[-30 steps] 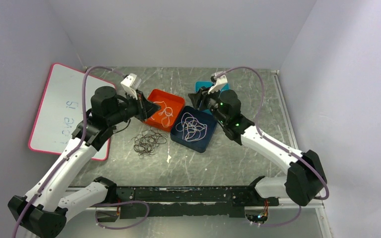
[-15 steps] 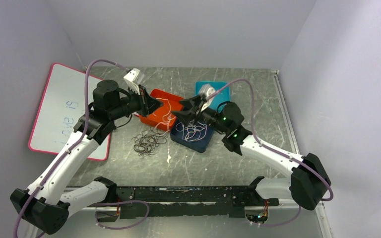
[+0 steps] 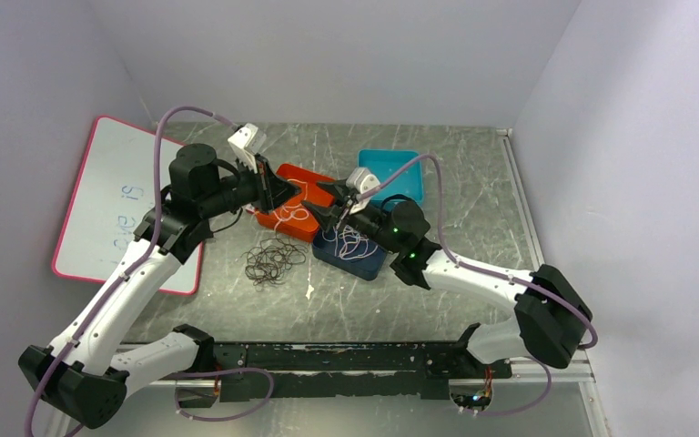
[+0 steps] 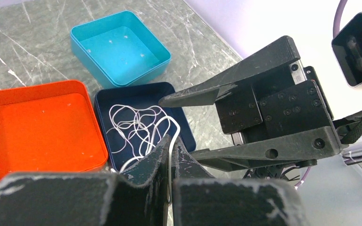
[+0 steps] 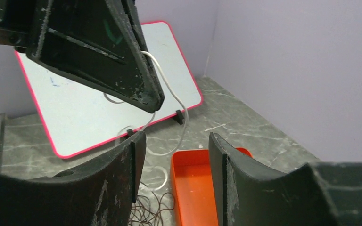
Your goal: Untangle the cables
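Grey marbled table point(image 3: 469, 241), pale lilac walls on three sides. A pink-edged whiteboard point(image 3: 109, 200) leans at the left wall.

Trays:
- The orange tray point(image 4: 33, 132), dark blue tray point(image 4: 132, 88) and teal tray point(image 4: 118, 47) sit clustered mid-table.
- Orange and dark blue are side by side and touching.
- Teal is just behind the dark blue one, with nothing in it.

Cables:
- The white cable point(image 4: 141, 125) lies mostly in loose loops on the floor of the dark blue tray.
- One strand rises out of the tray to the left gripper point(image 3: 291, 196). The right wrist view shows it hanging in a slack curve from that gripper's tip.
- The black cables point(image 3: 271, 262) lie in a tangled heap on the bare table, just in front of the orange tray. They are apart from both grippers, and no white strand is visible in that heap.

Left arm: the gripper is raised above the orange tray. Its fingers point(image 4: 155, 160) are pressed together, pinching the white strand, which runs down between them.

Right arm: the right gripper point(image 5: 175, 137) is raised over the dark blue tray. It points at the left gripper, and the tips are near each other but not touching. The jaws stand apart with a clear gap and hold nothing. The hanging white strand shows through that gap, beyond the fingertips. I cannot tell whether it touches either finger.
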{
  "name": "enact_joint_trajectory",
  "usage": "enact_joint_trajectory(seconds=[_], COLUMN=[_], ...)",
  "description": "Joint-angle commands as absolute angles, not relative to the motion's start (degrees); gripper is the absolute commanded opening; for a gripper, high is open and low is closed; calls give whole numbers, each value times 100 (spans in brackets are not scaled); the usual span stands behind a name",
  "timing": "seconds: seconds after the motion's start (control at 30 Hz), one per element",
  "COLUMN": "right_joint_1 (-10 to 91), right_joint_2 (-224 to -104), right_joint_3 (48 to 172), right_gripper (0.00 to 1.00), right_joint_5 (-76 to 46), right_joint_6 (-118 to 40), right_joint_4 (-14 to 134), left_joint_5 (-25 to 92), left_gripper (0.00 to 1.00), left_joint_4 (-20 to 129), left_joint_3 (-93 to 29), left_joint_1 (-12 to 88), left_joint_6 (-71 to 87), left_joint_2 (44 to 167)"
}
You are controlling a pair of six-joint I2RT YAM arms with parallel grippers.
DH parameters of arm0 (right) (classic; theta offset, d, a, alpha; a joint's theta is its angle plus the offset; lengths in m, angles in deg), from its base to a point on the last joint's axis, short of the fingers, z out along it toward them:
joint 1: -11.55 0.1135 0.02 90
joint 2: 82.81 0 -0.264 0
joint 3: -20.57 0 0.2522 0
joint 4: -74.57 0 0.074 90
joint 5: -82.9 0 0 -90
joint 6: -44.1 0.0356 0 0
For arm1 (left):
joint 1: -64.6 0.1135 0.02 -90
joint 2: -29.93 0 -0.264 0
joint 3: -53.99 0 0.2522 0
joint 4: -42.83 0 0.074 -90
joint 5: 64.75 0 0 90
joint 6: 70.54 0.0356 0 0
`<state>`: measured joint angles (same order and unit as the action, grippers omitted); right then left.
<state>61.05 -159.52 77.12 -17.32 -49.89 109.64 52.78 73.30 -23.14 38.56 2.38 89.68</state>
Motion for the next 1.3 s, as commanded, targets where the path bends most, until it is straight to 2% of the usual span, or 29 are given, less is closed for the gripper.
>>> enact_joint_trajectory(seconds=[0.0, 0.27, 0.47, 0.6, 1.27], right_joint_1=[6107, 6104, 6085, 6063, 5871], right_joint_2=[-16043, -16346, -16739, -17041, -17769], right_joint_3=[7879, 8162, 8344, 8607, 8222], right_gripper=[55, 52, 40, 36, 28], right_joint_5=[-1498, -1655, -1096, -1062, -855], right_joint_6=[-5219, -5147, -4894, -4680, -3852], right_joint_4=[11277, 11328, 11468, 11178, 11115], left_joint_5=[5471, 5561, 5666, 5687, 5446], left_gripper=[7, 7, 7, 7, 7], left_joint_4=[7383, 7342, 7373, 7448, 7682], left_joint_3=[-2472, -2463, -2530, -2649, -3304], left_joint_1=[3846, 3845, 3841, 3841, 3843], left_joint_6=[325, 304, 289, 299, 231], left_joint_2=[8943, 8955, 8920, 8882, 8699])
